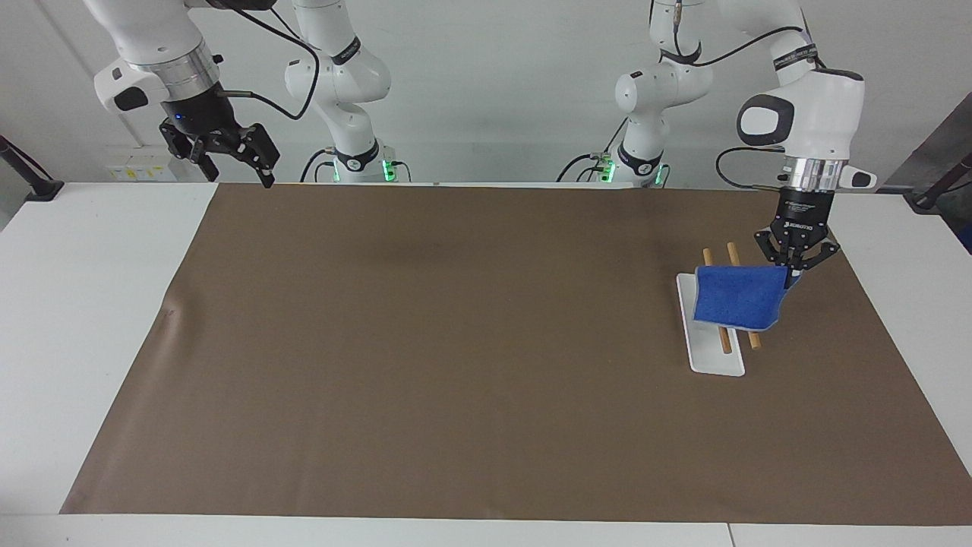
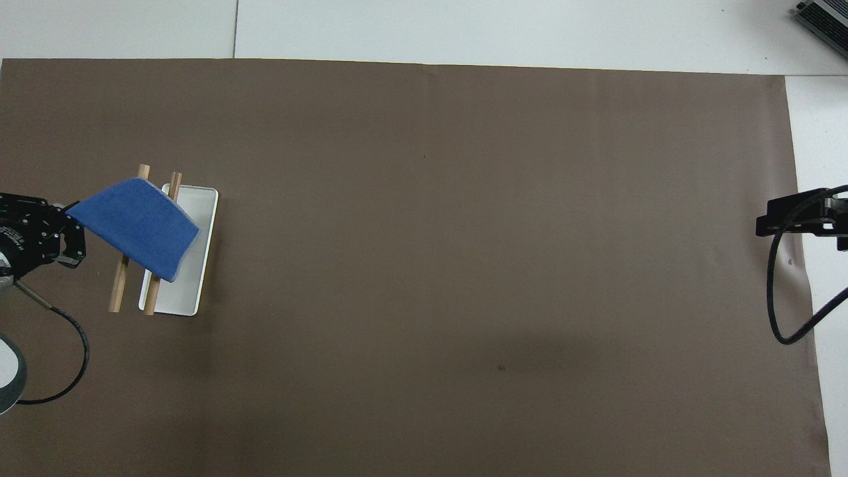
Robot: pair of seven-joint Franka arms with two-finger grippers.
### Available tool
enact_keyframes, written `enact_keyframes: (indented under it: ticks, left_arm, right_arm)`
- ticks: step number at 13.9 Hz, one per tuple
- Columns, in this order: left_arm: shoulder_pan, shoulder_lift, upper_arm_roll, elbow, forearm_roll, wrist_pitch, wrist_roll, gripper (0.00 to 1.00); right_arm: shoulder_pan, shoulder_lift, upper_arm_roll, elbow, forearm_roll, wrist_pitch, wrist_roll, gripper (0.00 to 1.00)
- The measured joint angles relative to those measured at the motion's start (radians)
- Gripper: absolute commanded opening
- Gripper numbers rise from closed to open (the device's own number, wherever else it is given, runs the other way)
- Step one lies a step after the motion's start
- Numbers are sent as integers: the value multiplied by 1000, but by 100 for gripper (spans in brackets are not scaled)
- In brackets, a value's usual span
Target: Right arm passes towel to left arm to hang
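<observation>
Brown paper covers the bench, and near its left arm's end the left claw (image 1: 793, 266) is clamped on the towel (image 1: 739, 298) over the wooden rack (image 1: 721, 334), while the right claw (image 1: 228, 156) waits with fingers apart over the paper's edge at the right arm's end.

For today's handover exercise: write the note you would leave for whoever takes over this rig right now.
Left gripper: shut on a corner of the blue towel, over the rack's two wooden rods.
Right gripper: open, holding nothing, waiting raised at the right arm's end of the table.
Towel: spread over the rods, one corner held up.
Done: the left arm has the towel at the rack.
Left: lower the corner, let go, draw the left arm clear.
</observation>
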Motion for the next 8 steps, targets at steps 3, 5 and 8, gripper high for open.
enact_keyframes:
  ticks: [3,5,8]
  left_arm:
    - [29,3,0,-7,0,-25,-29,0]
    - [29,6,-2,-20,0,-31,-56,8]
    - [29,9,-2,-24,0,-36,-67,37]
  right_arm:
    - [-29,0,35,0,0,0,-4,100]
    - [-28,0,36,0,0,0,-4,100]
    - [20,0,-18,0,0,0,-4,100]
